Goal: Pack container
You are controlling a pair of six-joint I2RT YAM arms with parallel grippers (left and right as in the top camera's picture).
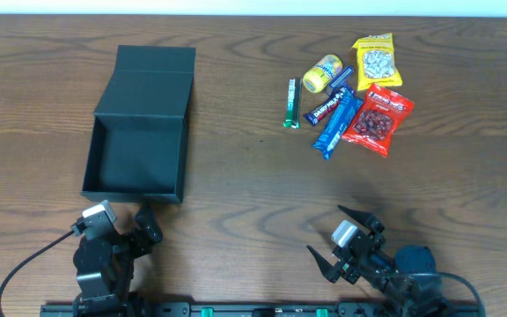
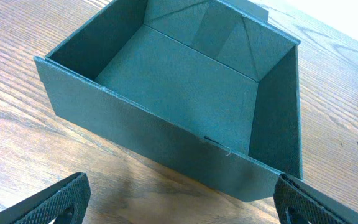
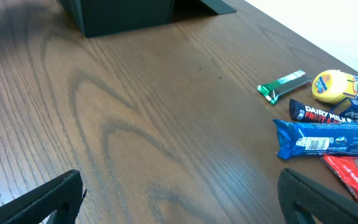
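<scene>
Starting at the near edge of the worktop (image 1: 253, 189), the left claw (image 2: 180, 198) and right claw (image 1: 326, 231) are seen spread wide, nothing held. Bare wood is found ahead of the right claw. Just beyond the left claw the container (image 1: 135, 154) is set: dark teal, matte, empty, its flap lid (image 1: 148, 81) laid open on the far side. Far right, snack packets (image 1: 359, 97) are clustered, well apart.
</scene>
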